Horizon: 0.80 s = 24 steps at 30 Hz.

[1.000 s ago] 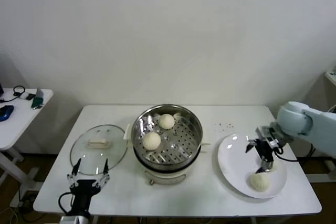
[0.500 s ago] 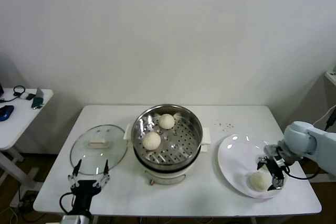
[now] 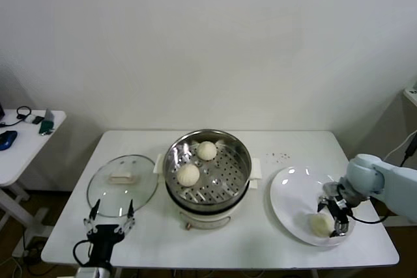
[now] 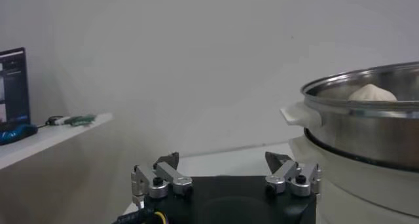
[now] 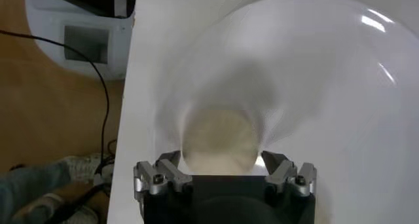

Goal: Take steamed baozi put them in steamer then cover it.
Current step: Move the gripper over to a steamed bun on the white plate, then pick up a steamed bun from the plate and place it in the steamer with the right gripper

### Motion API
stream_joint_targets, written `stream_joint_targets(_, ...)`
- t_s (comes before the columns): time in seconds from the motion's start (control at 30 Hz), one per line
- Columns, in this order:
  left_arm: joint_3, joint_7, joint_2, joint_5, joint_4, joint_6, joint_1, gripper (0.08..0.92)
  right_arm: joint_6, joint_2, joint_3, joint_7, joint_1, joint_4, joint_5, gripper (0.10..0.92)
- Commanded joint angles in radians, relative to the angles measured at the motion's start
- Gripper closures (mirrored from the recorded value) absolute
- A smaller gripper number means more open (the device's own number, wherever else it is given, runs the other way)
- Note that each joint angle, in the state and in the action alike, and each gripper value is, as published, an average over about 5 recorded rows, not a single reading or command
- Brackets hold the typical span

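Observation:
The steel steamer on its white pot base stands mid-table and holds two baozi. A third baozi lies on the white plate at the right. My right gripper is low over this baozi. In the right wrist view the gripper is open, one finger on each side of the baozi. The glass cover with its cream handle lies flat left of the steamer. My left gripper is open and parked at the front left edge.
The plate sits close to the table's right front edge. A small side table with gadgets stands at the far left. The left wrist view shows its open gripper, the steamer wall and a baozi top.
My right gripper has come down over the plate and toward the baozi, and its fingers now stand on either side of it. The left arm has not moved.

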Motion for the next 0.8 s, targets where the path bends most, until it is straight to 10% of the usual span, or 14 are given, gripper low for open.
stream_joint_targets(0.03, 0.005, 0.0, 0.002, 0.001, 0.001, 0.002, -0.004, 0.177, -0.008, 0.031, -0.035, -0.005, 0.016, -0.012, 0.031, 0.203)
stream_joint_targets(0.8, -0.007, 0.001, 0.008, -0.012, -0.001, -0.005, 0.003, 0.177, 0.212, 0.175, -0.33, -0.06, 0.508, -0.038, 0.011, 0.33)
